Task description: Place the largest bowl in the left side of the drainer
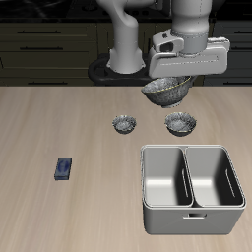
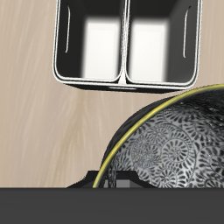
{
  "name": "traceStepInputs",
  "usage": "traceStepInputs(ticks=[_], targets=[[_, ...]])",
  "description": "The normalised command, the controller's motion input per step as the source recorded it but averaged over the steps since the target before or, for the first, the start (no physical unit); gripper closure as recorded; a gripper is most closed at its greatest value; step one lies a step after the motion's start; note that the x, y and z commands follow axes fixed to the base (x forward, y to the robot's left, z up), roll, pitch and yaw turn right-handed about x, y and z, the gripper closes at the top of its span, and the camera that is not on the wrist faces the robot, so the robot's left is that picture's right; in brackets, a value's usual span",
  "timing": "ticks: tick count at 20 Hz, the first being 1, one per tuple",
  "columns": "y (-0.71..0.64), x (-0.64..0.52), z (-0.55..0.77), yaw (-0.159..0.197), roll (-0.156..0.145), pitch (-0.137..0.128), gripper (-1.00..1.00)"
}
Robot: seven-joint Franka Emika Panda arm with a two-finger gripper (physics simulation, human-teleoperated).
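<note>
My gripper [image 1: 168, 83] is shut on the rim of the largest bowl [image 1: 165, 91], a wide grey speckled bowl, and holds it tilted in the air above the back of the table. The bowl fills much of the wrist view [image 2: 175, 144], with its yellowish rim showing. The drainer [image 1: 167, 219], a light-grey two-compartment basin, stands near the table's front edge, below and forward of the bowl. Both its compartments are empty, as the wrist view [image 2: 128, 44] also shows.
The two smaller speckled bowls [image 1: 124, 124] [image 1: 181, 123] sit on the table between the robot's base and the drainer, under the held bowl. A small blue block [image 1: 64, 168] lies apart from them on the wood tabletop.
</note>
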Motion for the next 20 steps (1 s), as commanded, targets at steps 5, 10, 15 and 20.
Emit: traceStepInputs(ticks=[5, 10, 15, 20], targets=[[0.14, 0.15, 0.06, -0.001, 0.003, 0.008, 1.00], [0.16, 0.13, 0.07, 0.014, 0.012, -0.006, 1.00], [0.16, 0.14, -0.03, -0.003, 0.007, 0.014, 1.00], [0.11, 0.23, 0.05, -0.002, -0.019, -0.003, 1.00]])
